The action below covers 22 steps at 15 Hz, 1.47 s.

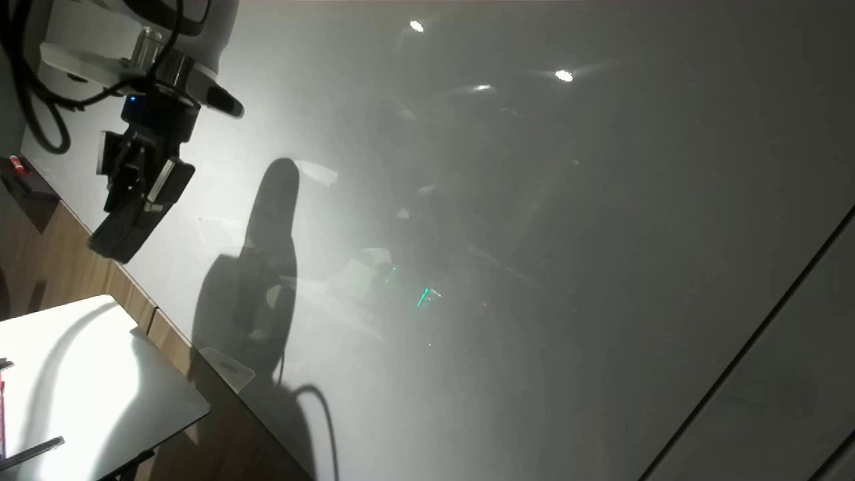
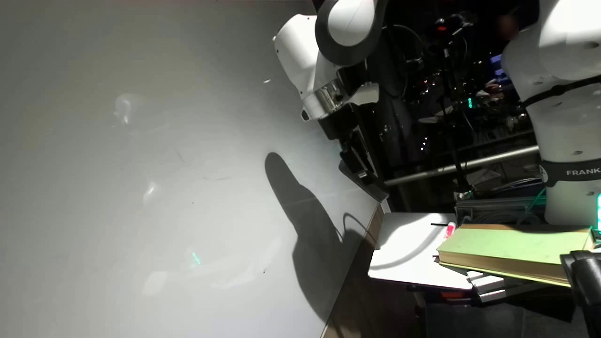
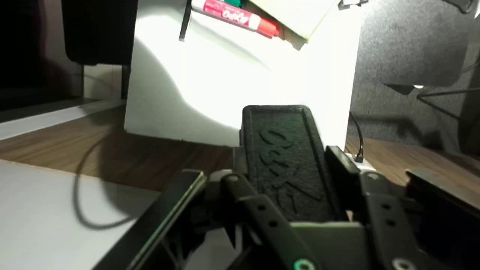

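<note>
My gripper [image 3: 290,165] is shut on a black block-shaped eraser [image 3: 288,146] with raised lettering on its face. The finger pads press on its two long sides, and its far end sticks out beyond them. In both exterior views the gripper [image 1: 143,180] [image 2: 357,164] holds the eraser [image 1: 127,234] [image 2: 368,185] at a slant in front of a large grey-white board [image 1: 534,267] [image 2: 141,225]. The arm's shadow falls on the board, apart from the gripper. The eraser's end points toward a smaller white panel [image 1: 87,334] [image 2: 399,270] [image 3: 157,108].
A red marker [image 3: 232,15] [image 2: 450,230] lies on the white panel beside a thick green book [image 2: 507,244] [image 3: 296,11]. A wooden surface [image 1: 177,341] [image 3: 45,150] runs along the large board's edge. A dark box [image 1: 27,180] with a red item stands at the far left.
</note>
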Tool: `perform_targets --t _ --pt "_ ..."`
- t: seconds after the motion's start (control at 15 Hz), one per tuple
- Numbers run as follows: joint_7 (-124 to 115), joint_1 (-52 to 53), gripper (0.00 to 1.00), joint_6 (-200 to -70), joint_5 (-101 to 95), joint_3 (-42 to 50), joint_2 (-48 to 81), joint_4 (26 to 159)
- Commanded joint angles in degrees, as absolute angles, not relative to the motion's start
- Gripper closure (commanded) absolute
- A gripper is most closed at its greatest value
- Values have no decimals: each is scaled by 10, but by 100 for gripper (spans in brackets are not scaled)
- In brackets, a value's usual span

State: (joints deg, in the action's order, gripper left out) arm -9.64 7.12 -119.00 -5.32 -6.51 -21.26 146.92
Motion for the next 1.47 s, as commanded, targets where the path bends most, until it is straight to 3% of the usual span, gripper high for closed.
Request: perform_targets --t 0.0,0.67,1.4 --pt "-58 60 71 -1216 -39 -49 -218 1526" --pt "-39 54 71 -1292 -33 -45 -143 1580" --pt "-46 13 71 -1351 -49 -23 -8 1503"
